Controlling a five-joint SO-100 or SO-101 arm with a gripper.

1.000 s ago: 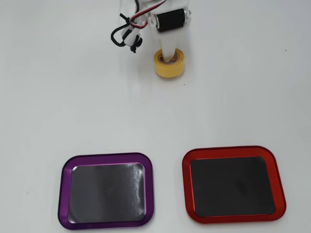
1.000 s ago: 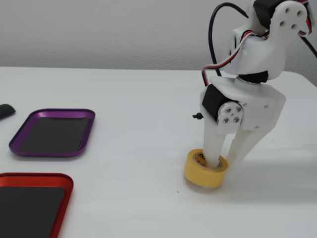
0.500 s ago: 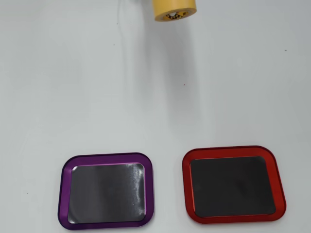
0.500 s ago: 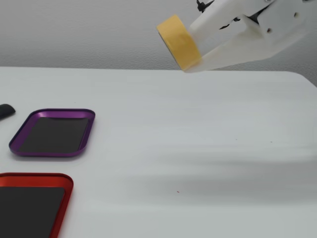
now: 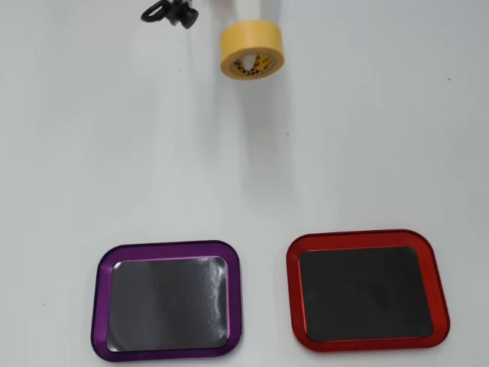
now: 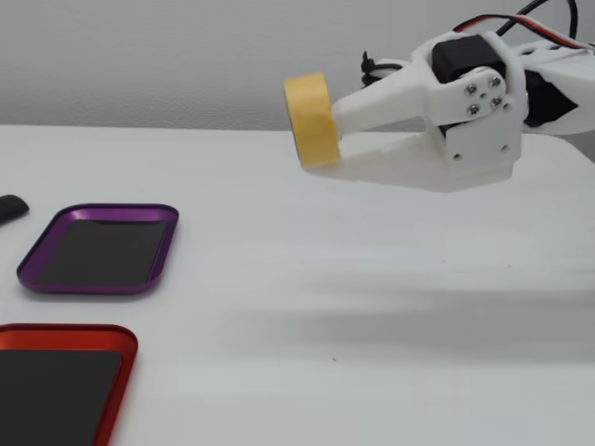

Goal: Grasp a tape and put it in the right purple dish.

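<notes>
Gripper (image 6: pixel 327 137), white, reaching in from the right of the fixed view, clamped on the tape (image 6: pixel 311 121), one finger inside and one outside the yellow roll. Tape held on edge, lifted clear of the desk (image 6: pixel 372 279), with a soft shadow beneath. In the overhead view, same roll (image 5: pixel 252 49) near the top edge, printed core facing down toward the camera side, white arm just behind it.

Grasp judged done; carrying step in hand. Next move: travel across the open desk to the purple dish (image 5: pixel 166 248), lower until the roll sits over the dark inner surface, then release. Care needed with aim, since the red dish (image 5: pixel 367 238) lies just beside it and has the same shape.

Purple dish (image 6: pixel 98 212) empty, nothing on its dark floor. Red dish (image 6: pixel 65 333) empty too. Small black clip-like object (image 5: pixel 170 12) at the top of the overhead view, apart from both dishes; identity unclear.
</notes>
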